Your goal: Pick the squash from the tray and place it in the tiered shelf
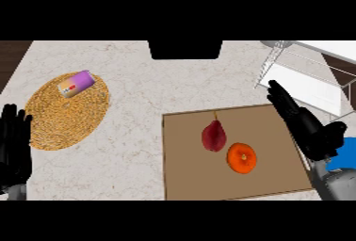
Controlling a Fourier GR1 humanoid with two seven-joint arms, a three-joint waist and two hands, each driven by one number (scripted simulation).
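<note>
While nothing is yet grasped, the reach step is judged in hand: on the brown tray (188, 183) lies the orange squash (242, 157) beside a dark red fruit (214, 136). The right hand (306, 127), fingers straight and empty, must be lowered onto it; the tiered shelf (306, 80) waits just beyond. The left hand (14, 150) rests open at the left edge. Printing on the small can (75, 84) cannot be read

The tiered shelf (306, 75) runs off the right edge; the right hand (309, 129) hides the tray's (201, 179) right rim
</note>
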